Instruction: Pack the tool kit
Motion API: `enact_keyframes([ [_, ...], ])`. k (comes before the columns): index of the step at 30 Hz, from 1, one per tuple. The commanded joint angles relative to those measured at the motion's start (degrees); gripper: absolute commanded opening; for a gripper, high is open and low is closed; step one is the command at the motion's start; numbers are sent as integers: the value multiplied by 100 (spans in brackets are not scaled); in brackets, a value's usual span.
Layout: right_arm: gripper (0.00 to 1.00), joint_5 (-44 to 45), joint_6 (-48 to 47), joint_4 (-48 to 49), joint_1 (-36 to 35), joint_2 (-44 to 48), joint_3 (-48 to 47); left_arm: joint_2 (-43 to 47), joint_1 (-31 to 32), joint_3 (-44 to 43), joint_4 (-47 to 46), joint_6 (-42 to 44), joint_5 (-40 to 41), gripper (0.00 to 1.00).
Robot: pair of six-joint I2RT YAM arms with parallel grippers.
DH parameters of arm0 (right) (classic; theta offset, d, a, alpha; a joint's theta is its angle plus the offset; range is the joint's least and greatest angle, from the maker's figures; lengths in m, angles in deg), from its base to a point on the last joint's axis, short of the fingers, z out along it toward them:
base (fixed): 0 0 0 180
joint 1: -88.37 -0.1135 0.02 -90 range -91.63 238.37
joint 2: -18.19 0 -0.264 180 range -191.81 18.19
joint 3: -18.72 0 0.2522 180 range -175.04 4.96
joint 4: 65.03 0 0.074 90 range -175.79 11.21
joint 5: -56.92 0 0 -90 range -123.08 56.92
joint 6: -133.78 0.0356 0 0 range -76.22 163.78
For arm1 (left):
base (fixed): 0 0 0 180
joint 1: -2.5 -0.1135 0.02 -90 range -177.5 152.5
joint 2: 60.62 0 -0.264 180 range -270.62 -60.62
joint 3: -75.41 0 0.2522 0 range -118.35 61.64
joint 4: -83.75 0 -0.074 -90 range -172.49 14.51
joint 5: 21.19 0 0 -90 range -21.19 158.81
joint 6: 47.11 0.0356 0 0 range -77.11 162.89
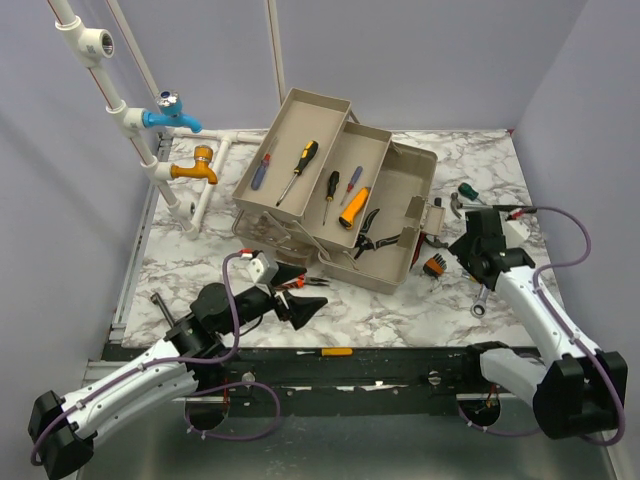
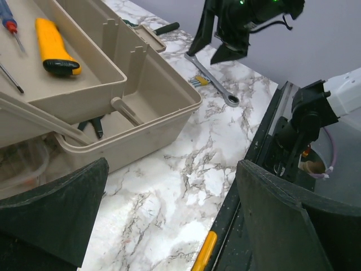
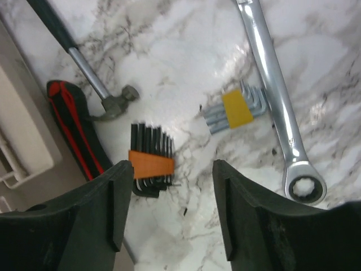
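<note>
R gripper (image 3: 169,180), jaws apart over the black hex-key set (image 3: 151,164), should centre on its orange band before pinching; L gripper (image 2: 172,175) hangs wide open, empty.

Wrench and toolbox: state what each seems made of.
Wrench: probably polished steel, going by its bright silvery sheen and reflections. Toolbox: looks like matte beige plastic, with moulded ribs and an even, dull surface.

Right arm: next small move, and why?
Probably nudge the right gripper toward the black hex-key set in the orange holder, then lower. Its jaws are open above the marble table, but the set lies off-centre, nearer one finger than the other, and nothing is held.
</note>
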Motion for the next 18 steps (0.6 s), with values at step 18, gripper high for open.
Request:
enact_keyframes([
  [18,90,-1941,321,2332,26,-281,1512,681,34,526,-409,581,393,99],
])
